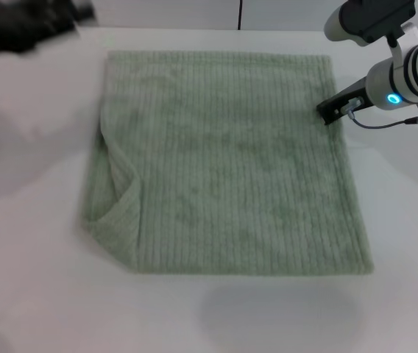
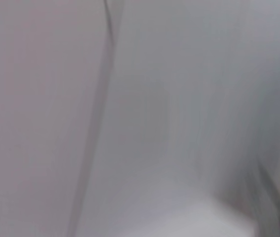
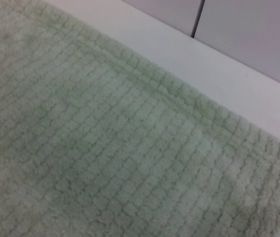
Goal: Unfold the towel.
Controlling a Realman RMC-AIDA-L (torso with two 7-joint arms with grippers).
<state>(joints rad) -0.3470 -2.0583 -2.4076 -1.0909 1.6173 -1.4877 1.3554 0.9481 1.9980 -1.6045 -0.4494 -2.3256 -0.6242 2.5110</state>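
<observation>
1. Nearest the head camera, the towel's (image 1: 224, 169) front hem runs along the near side of the white table (image 1: 32, 294), with bare tabletop between that hem and the table's near part.
2. Pale sage-green and ribbed with fine parallel stripes, the cloth lies spread almost flat in the middle of the table, a rough rectangle somewhat wider at the front than at the back.
3. Its near-left corner is not flat: a flap (image 1: 117, 213) there is doubled over onto the towel, making a curved fold line and a thicker, rounded edge on that side.
4. Seen from the right wrist, the terry weave fills most of the view, with a hemmed edge (image 3: 179, 94) running diagonally and a strip of white table beyond it.
5. At the towel's far-right edge, the right gripper (image 1: 333, 110) shows as a dark tip touching or just above the hem; whether its fingers are parted or clenched I cannot tell, nor whether any cloth is caught between them.
6. Behind that tip the white right arm (image 1: 408, 73) reaches in from the upper right, with a lit blue ring and a grey cable (image 1: 385, 123) hanging below it.
7. Far back at the left corner, a dark blurred shape (image 1: 25, 29) is the left arm, well apart from the towel; its gripper cannot be made out.
8. From the left wrist only blurred grey surfaces appear.
</observation>
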